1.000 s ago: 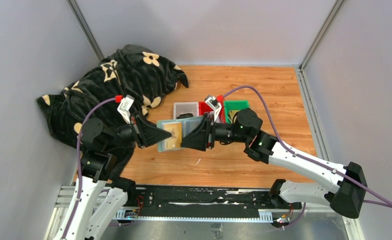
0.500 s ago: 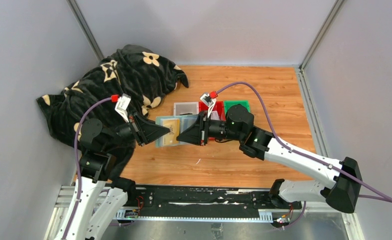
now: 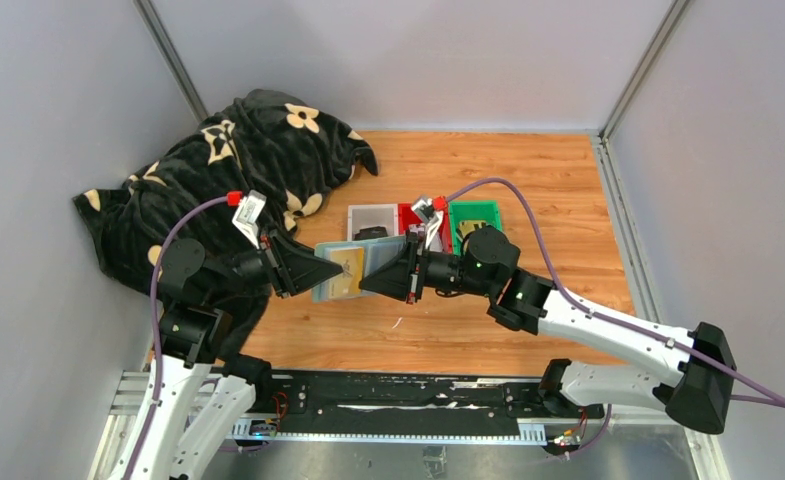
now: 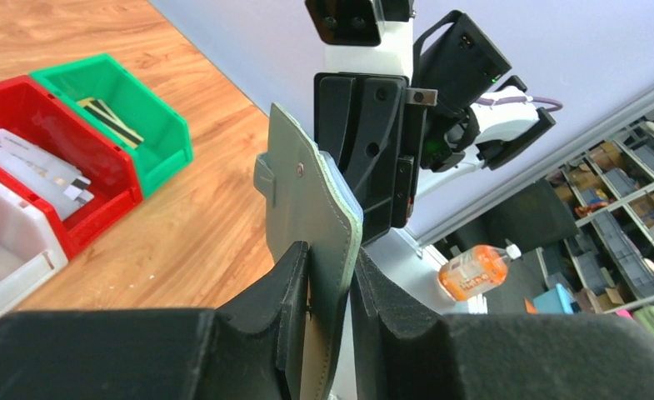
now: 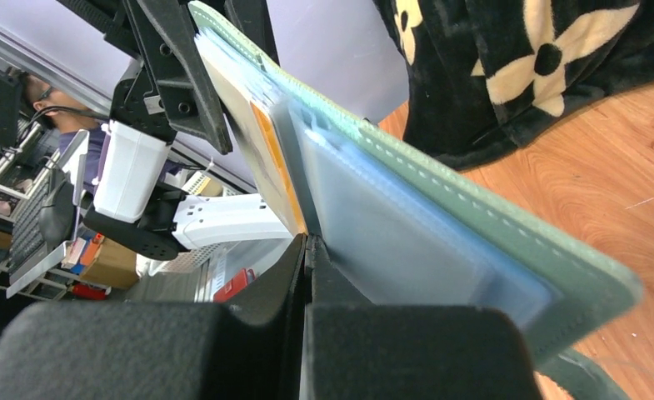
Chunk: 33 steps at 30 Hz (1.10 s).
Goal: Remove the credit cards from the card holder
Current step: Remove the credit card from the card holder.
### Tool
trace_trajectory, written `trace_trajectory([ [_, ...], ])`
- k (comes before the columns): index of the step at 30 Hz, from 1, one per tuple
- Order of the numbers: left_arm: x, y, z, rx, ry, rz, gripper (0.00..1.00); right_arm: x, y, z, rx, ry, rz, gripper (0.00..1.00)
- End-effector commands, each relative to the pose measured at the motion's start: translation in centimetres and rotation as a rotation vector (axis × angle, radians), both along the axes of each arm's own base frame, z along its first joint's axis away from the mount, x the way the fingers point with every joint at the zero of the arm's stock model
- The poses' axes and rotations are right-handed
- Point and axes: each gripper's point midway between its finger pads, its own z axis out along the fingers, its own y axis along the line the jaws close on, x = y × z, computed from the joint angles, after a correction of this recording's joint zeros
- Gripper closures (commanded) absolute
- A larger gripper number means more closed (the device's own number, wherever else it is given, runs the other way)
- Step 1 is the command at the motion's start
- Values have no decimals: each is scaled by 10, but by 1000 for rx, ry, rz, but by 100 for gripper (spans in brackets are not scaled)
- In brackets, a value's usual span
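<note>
Half a second on, the right arm's wrist had drawn back to the right and toward the near edge, and the right end of the card holder [image 4: 311,200] had gone with it, while the left arm had hardly shifted. That holder hung clear of the wooden table [image 3: 528,180], opened out, its long axis running left to right from one gripper to the other. Its paler inner face tilted up toward the overhead camera, and its sage outer face, with the closing tab [image 4: 264,179] sticking out, was turned toward the trays. At its left end the left gripper [image 3: 339,268] pinched one panel, a finger on each face. The right gripper [image 5: 308,250] had its jaws pressed fully together at the lower corner of the one gold-yellow card [image 5: 267,158] that showed in the slots. Whether that corner was nipped between them could not be told. Three trays stood in a row beyond: one white tray [image 3: 371,213], one red tray [image 4: 98,162] and one green tray [image 3: 473,210]. Silvery-white cards [image 4: 32,162] lay in the red one and dark and gold cards [image 4: 111,118] in the green, too overlapped to count. One black flowered blanket [image 3: 238,150] lay heaped at the far left
</note>
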Motion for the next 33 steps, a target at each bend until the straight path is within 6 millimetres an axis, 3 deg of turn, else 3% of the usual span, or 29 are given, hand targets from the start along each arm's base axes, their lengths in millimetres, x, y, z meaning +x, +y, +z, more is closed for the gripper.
trace_trajectory([
  [1, -20, -2, 22, -28, -48, -78, 74, 1, -11, 14, 88, -16, -11, 100],
  [6, -23, -3, 23, -32, -42, -98, 74, 3, -16, 12, 99, 7, -23, 100],
  [12, -22, -2, 26, -32, -54, -76, 97, -2, -13, 14, 106, 12, 13, 100],
  [16, -22, -2, 25, -29, -53, -78, 100, -9, -10, 21, 143, 9, 65, 71],
  [21, -22, -2, 26, -33, -48, -78, 100, -7, -5, 30, 163, -3, 75, 62],
  [23, -22, -2, 26, -34, -47, -79, 100, -8, -2, 36, 176, -8, 91, 65],
  [27, -24, -2, 28, -34, -51, -84, 100, -9, -1, 37, 188, -4, 105, 88],
  [33, -27, -2, 32, -35, -64, -90, 100, -10, -16, 36, 210, -21, 73, 100],
])
